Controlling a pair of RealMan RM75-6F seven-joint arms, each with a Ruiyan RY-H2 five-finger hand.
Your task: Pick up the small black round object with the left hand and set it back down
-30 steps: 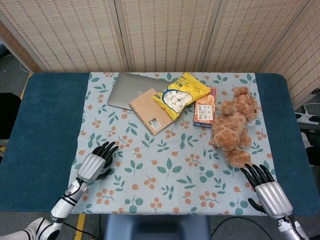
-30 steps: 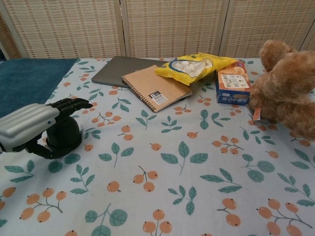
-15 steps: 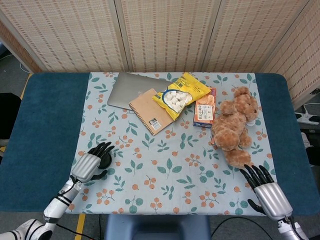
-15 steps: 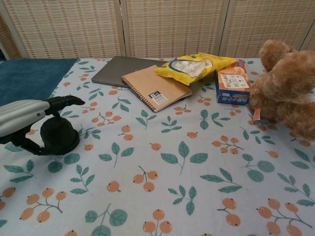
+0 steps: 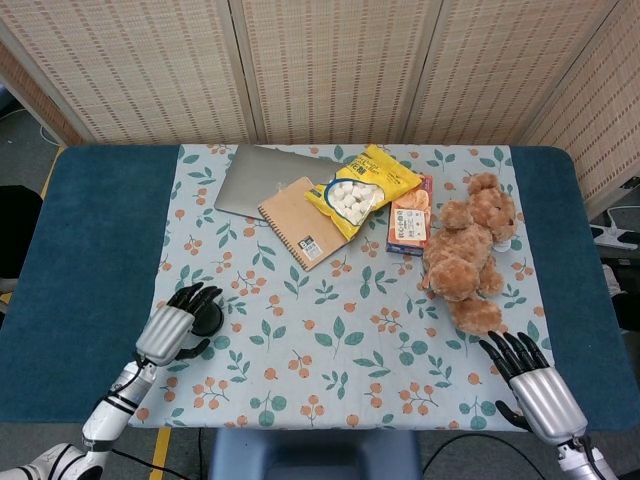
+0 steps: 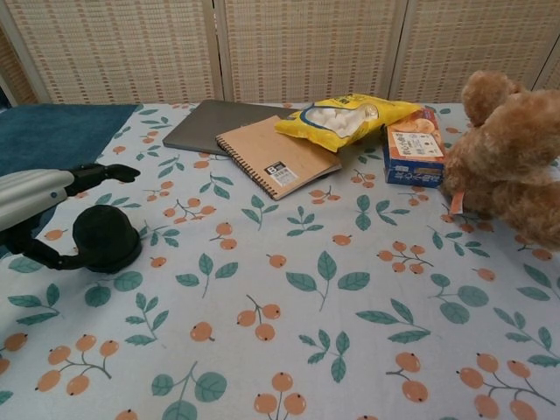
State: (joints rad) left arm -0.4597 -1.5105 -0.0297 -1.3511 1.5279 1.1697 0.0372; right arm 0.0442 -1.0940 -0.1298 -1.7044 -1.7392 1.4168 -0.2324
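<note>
The tabletop (image 5: 90, 250) is wearing a leaf-print cloth (image 6: 350, 289). The left hand (image 5: 168, 330) is hovering over the cloth's left edge with fingers spread, gripping nothing. The small black round object (image 6: 107, 238) is sitting on the cloth right beside it, thumb reaching around its near side. Can't tell if they're touching. The right hand (image 5: 535, 385) is hovering, fingers apart.

Notebook (image 5: 304, 236), snack bag (image 5: 362, 189), biscuit box (image 5: 409, 226), teddy bear (image 5: 468, 256) on floral cloth (image 5: 340, 340).
</note>
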